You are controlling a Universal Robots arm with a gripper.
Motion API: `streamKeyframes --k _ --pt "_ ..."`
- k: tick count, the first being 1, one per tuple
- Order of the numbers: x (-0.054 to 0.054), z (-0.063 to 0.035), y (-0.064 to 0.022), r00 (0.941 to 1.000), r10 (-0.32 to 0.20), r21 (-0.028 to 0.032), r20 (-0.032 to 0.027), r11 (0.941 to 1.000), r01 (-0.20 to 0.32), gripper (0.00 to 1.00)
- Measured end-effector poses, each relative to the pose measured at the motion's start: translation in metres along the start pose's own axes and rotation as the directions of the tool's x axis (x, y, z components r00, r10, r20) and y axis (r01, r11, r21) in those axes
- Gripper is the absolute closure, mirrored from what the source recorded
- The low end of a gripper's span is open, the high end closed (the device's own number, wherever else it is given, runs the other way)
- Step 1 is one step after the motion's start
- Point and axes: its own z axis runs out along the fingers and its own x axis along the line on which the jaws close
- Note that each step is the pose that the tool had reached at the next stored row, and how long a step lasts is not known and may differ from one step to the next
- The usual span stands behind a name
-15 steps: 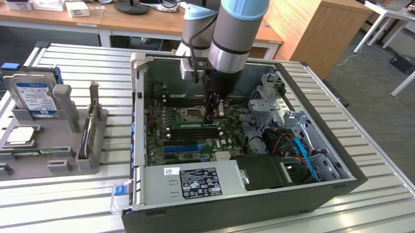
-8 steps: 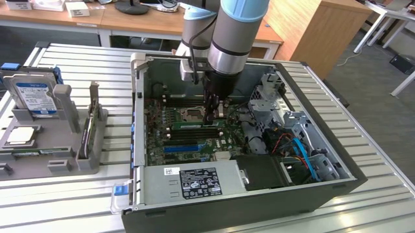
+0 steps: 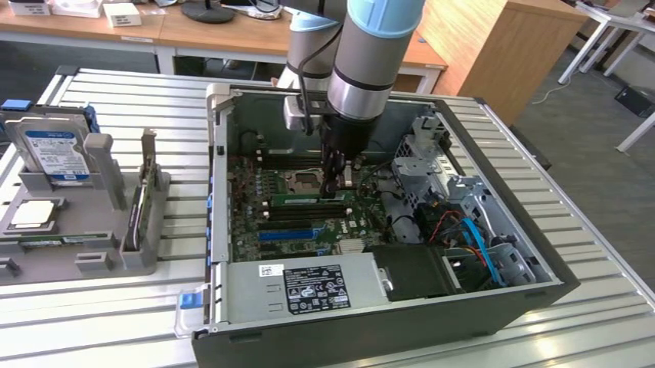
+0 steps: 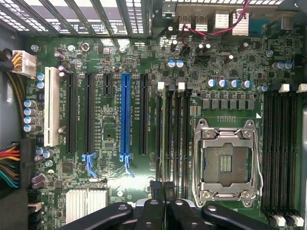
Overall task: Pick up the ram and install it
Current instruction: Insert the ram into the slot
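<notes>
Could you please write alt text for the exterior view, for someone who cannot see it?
A robot's gripper reaches down into an open computer case on a slatted table, its tip at the green ram lying along a memory slot beside the processor socket.

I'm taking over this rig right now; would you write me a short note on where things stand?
The tool is down inside the open computer case, shut on the ram.
The ram stands on edge in the row of memory slots beside the processor socket, lined up along a slot.
Done: the ram is picked up and brought to its slot.
Left: I cannot tell whether it is pushed fully home or whether the end clips have latched. The tool has not let go yet.
</notes>
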Motion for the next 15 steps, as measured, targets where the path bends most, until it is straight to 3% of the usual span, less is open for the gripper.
streamKeyframes --k 15 --pt "0.0012 0.0037 0.0 1.0 0.0 0.0001 0.0002 1.0 0.0 0.88"
